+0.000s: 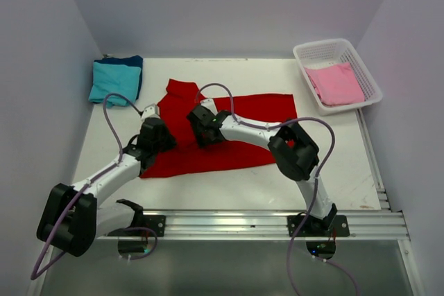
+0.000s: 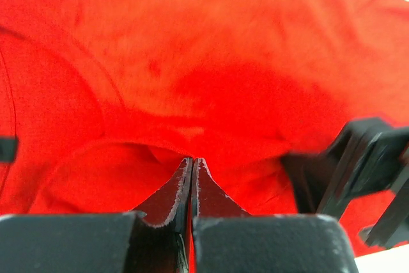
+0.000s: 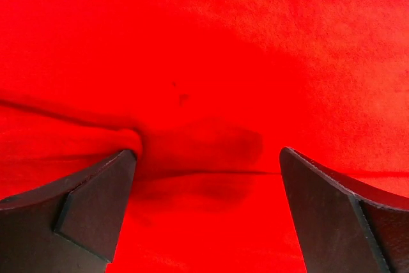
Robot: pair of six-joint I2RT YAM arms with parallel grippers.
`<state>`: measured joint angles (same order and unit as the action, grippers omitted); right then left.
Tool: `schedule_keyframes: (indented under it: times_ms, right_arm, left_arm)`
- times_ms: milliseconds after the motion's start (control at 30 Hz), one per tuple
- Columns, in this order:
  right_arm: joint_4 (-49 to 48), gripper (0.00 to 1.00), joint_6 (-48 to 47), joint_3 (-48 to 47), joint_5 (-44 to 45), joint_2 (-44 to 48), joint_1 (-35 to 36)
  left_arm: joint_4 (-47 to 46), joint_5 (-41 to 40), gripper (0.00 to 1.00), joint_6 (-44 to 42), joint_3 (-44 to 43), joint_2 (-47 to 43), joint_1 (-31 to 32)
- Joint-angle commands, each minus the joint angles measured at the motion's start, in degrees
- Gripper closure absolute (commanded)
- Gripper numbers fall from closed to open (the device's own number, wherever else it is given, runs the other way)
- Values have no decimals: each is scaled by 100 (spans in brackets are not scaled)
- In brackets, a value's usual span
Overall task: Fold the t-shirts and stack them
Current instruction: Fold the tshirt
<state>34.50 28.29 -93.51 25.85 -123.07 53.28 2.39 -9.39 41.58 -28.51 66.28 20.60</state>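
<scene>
The red t-shirt [image 1: 243,126] lies spread across the middle of the table, its left part folded over. My left gripper [image 1: 154,135] is down on the shirt's left part. In the left wrist view the left gripper [image 2: 192,162] is shut, its tips pinching a ridge of the red t-shirt [image 2: 211,49]. My right gripper [image 1: 205,127] rests on the shirt just right of it. In the right wrist view the right gripper [image 3: 206,158] stands open over the red t-shirt [image 3: 211,43], with a small bunch of cloth by its left fingertip [image 3: 121,164].
A teal t-shirt on a dark blue one [image 1: 114,80] lies stacked at the back left. A white lattice basket [image 1: 361,60] at the back right holds a pink t-shirt [image 1: 336,82]. The right arm's gripper body [image 2: 358,164] sits close to my left gripper.
</scene>
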Motion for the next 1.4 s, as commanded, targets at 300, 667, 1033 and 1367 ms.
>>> schedule_keyframes:
  times_ms: [300, 667, 1033, 1367]
  right_arm:
    - [-251, 1, 150, 896, 404, 1302, 16]
    - [-383, 1, 141, 1424, 430, 1856, -1]
    - [-339, 1, 106, 1608, 571, 2067, -1]
    - [-295, 1, 115, 1652, 658, 2164, -1]
  left_arm:
    - [-573, -151, 100, -45, -664, 595, -275]
    - [-670, -90, 100, 271, -691, 1247, -724]
    - [-1644, 393, 100, 438, -524, 1572, -979]
    - [-2340, 440, 18, 569, -313, 1565, -1005]
